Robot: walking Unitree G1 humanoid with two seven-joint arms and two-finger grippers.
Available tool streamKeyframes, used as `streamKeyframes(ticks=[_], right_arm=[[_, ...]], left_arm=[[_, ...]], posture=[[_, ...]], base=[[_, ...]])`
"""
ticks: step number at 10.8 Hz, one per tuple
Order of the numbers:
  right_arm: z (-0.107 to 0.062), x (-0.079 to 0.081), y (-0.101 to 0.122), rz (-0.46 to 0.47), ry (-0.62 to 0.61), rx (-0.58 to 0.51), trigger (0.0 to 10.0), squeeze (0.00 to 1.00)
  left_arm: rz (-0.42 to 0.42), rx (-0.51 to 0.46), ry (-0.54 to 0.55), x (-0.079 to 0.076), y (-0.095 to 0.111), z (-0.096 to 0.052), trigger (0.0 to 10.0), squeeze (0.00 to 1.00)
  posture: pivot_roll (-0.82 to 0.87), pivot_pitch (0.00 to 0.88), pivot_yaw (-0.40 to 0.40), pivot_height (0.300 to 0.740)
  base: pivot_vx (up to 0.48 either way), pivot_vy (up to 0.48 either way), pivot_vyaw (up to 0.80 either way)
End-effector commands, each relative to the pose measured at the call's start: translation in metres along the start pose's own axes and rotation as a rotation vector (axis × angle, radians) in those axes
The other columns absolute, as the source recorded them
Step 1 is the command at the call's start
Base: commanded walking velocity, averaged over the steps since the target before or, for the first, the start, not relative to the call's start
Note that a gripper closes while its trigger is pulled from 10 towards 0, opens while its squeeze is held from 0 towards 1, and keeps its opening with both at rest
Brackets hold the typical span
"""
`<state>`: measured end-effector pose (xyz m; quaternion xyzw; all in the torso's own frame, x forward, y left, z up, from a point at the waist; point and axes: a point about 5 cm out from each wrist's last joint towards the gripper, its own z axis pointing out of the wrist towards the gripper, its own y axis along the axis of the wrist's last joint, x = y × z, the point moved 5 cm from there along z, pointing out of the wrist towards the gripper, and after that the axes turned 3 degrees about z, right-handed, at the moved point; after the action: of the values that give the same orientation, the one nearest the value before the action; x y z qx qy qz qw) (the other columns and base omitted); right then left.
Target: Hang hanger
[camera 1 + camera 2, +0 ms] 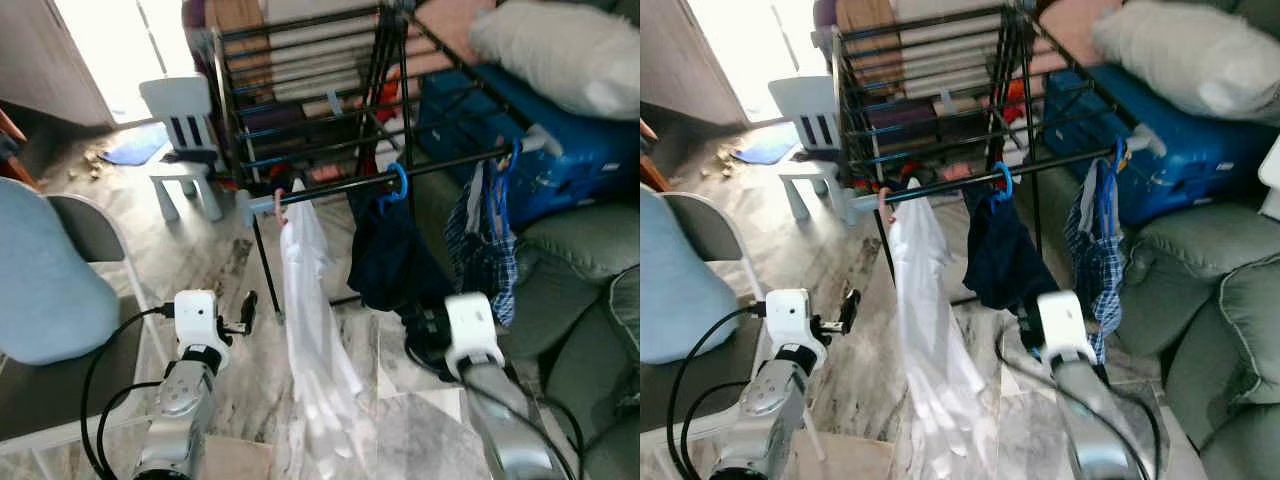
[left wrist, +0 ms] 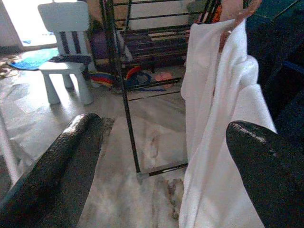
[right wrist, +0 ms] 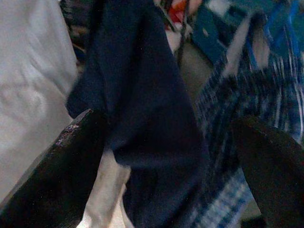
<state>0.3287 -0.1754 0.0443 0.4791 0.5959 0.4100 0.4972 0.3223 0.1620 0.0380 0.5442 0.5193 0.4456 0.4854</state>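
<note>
Centre frame: white shirt (image 1: 315,300), navy garment (image 1: 390,255) on blue hanger (image 1: 397,185) and checked shirt (image 1: 485,250) hang from rack rail (image 1: 350,187); left gripper (image 2: 161,156) and right gripper (image 3: 161,156) spread apart, empty

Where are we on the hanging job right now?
Three garments already hang on the rack's front bar: white shirt, navy garment, plaid garment. Left gripper and right gripper are open, holding nothing. No loose hanger is visible; little seems left.

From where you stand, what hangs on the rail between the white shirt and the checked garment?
A dark navy garment on a blue hanger hangs between the white shirt and the checked garment; the left eye view shows it.
</note>
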Motion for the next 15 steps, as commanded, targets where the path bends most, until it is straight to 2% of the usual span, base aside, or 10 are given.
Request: streamKeyframes(ticks=[1, 5, 7, 9, 10, 11, 12, 15], right_arm=[[0.006, 0.000, 0.001, 0.002, 0.033, 0.013, 10.0, 0.00], [0.026, -0.011, 0.010, -0.024, 0.022, 0.013, 10.0, 0.00], [0.047, 0.003, 0.019, -0.003, 0.095, 0.053, 10.0, 0.00], [0.061, 0.020, 0.025, -0.010, 0.144, 0.092, 10.0, 0.00], [0.068, 0.013, 0.025, -0.042, 0.081, 0.138, 10.0, 0.00], [0.071, 0.009, 0.023, -0.032, 0.049, 0.165, 10.0, 0.00], [0.074, 0.005, 0.024, 0.003, 0.027, 0.181, 0.0, 0.00], [0.072, -0.005, 0.012, 0.010, -0.014, 0.243, 0.0, 0.00]], left_arm=[[0.014, 0.018, 0.017, 0.008, -0.004, -0.002, 10.0, 0.00], [0.034, 0.029, 0.012, 0.012, -0.004, -0.004, 10.0, 0.00], [0.048, 0.043, -0.005, 0.010, -0.008, -0.008, 10.0, 0.00], [0.056, 0.050, -0.009, 0.011, -0.009, -0.011, 10.0, 0.00], [0.058, 0.052, -0.009, 0.010, -0.009, -0.012, 10.0, 0.00], [0.059, 0.053, -0.008, 0.009, -0.009, -0.014, 10.0, 0.00], [0.056, 0.057, 0.005, 0.012, -0.010, -0.015, 10.0, 0.00], [0.054, 0.063, 0.000, 0.009, -0.010, -0.014, 10.0, 0.00]], posture=[[-0.10, 0.000, 0.118, 0.740], [-0.09, 0.000, 0.133, 0.740], [-0.08, 0.000, 0.145, 0.740], [-0.07, 0.000, 0.164, 0.740], [-0.04, 0.000, 0.161, 0.740], [-0.03, 0.000, 0.154, 0.740], [-0.03, 0.000, 0.149, 0.740], [-0.03, 0.000, 0.153, 0.740]], base=[[0.000, 0.000, 0.00], [0.000, 0.000, 0.00], [0.000, 0.000, 0.00], [0.000, 0.000, 0.00], [0.000, 0.000, 0.00], [0.000, 0.000, 0.00], [0.000, 0.000, 0.00], [0.000, 0.000, 0.00]])
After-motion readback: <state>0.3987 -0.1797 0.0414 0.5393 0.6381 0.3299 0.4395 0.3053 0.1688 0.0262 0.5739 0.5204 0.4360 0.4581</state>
